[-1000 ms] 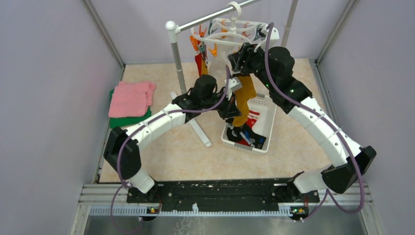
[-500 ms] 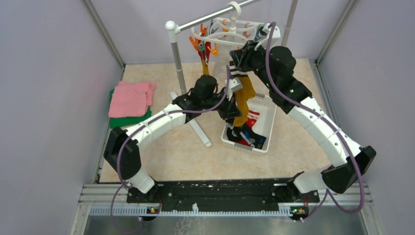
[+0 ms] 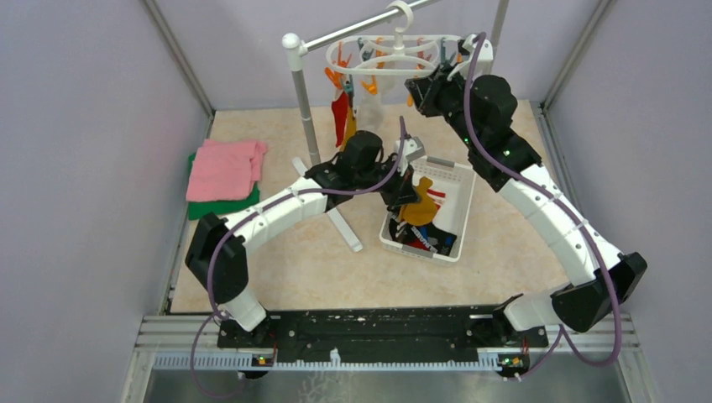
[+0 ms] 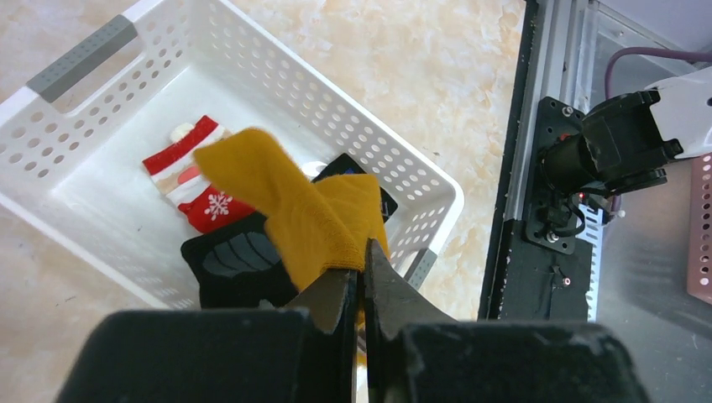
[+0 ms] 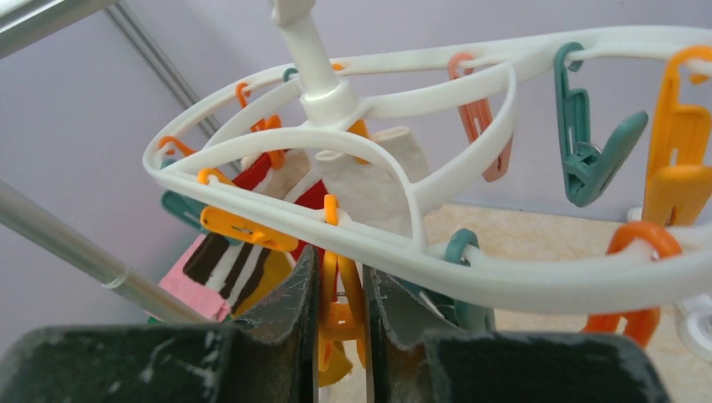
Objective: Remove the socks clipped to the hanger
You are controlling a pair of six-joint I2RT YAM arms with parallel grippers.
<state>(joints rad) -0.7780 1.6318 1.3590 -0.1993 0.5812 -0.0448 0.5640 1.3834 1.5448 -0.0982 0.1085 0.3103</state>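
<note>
My left gripper (image 3: 409, 186) is shut on a mustard-yellow sock (image 3: 417, 208) and holds it over the white basket (image 3: 458, 180). In the left wrist view the sock (image 4: 294, 210) hangs free from my shut gripper (image 4: 361, 256), above a red sock (image 4: 206, 206) and a black sock (image 4: 231, 269) in the basket. My right gripper (image 3: 420, 86) is up at the white hanger (image 3: 395, 54), its fingers closed on an orange clip (image 5: 340, 315). A red sock (image 3: 339, 113), a white sock (image 5: 369, 180) and a striped sock (image 5: 231, 260) still hang from clips.
The grey-and-white pole rack (image 3: 306, 109) carries the hanger; its foot lies by the basket. Folded pink cloth (image 3: 222, 168) on green cloth (image 3: 218, 208) lie at the left. Teal clips (image 5: 588, 143) and orange clips dangle around my right gripper (image 5: 340, 264). Walls enclose the table.
The mustard sock has come off its clip, and my left gripper still holds it over the basket. The hanger has swung back level, and my right gripper rose with it.
</note>
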